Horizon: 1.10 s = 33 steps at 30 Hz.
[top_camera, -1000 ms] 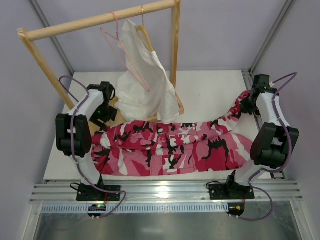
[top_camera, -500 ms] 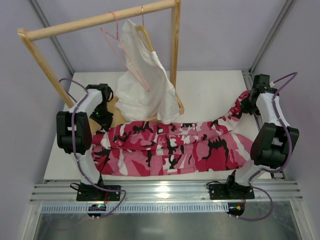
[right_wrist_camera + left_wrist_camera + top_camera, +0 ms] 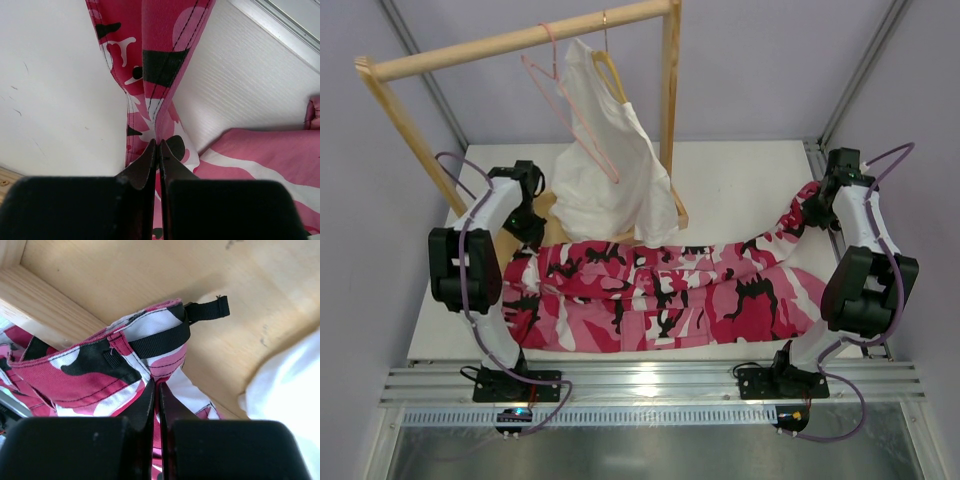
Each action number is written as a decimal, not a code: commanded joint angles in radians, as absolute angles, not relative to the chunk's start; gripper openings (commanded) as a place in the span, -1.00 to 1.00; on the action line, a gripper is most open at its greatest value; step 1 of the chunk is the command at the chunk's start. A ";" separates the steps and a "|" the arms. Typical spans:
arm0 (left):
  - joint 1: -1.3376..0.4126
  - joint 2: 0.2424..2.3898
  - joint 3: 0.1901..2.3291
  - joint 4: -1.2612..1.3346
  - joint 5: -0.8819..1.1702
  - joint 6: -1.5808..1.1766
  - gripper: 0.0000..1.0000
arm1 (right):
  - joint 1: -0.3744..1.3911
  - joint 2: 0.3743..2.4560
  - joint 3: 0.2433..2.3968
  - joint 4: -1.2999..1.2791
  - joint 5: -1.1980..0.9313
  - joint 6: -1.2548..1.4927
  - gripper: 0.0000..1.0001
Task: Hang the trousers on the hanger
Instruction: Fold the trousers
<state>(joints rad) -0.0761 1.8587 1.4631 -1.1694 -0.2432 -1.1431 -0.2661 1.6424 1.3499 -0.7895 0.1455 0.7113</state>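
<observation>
both claws pinch only thin edges of the trousers [image 3: 670, 295], so the cloth may slip out when lifted. the waistband could also snag on the wooden rack base [image 3: 40, 300] just beside it. the left claw [image 3: 156, 390] is clamped on the waistband near a black strap [image 3: 165, 337], and the right claw [image 3: 158, 147] is clamped on a leg end. between them the trousers lie across the worktop [image 3: 740, 180], below the pink hanger [image 3: 570, 117].
</observation>
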 commanded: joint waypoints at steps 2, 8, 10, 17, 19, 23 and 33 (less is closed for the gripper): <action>-0.072 1.758 1.500 -1.112 -0.276 -1.146 -0.99 | -0.268 1.572 1.399 -0.802 0.170 0.684 -0.93; -0.074 1.689 1.470 -1.118 -0.296 -1.152 -1.00 | -0.270 1.531 1.414 -0.833 0.189 0.680 -0.93; -0.072 1.669 1.457 -1.127 -0.319 -1.157 -1.00 | -0.270 1.514 1.420 -0.841 0.190 0.678 -0.92; -0.072 1.523 1.368 -1.014 -0.328 -1.186 -0.99 | -0.270 1.483 1.454 -0.848 0.183 0.673 -0.93; -0.072 1.493 1.358 -0.985 -0.333 -1.204 -0.99 | -0.270 1.488 1.492 -0.859 0.183 0.678 -0.93; -0.072 1.444 1.374 -1.005 -0.396 -1.229 -0.99 | -0.273 1.496 1.594 -0.934 0.247 0.683 -0.93; -0.061 1.333 1.376 -1.049 -0.560 -1.289 -0.99 | -0.299 1.454 1.597 -1.000 0.416 0.638 -0.93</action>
<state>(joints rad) -0.0784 1.4002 1.3514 -1.0660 -0.4187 -1.2442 -0.2798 1.5097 1.5669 -0.9981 0.2977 0.6777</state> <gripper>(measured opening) 0.005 0.039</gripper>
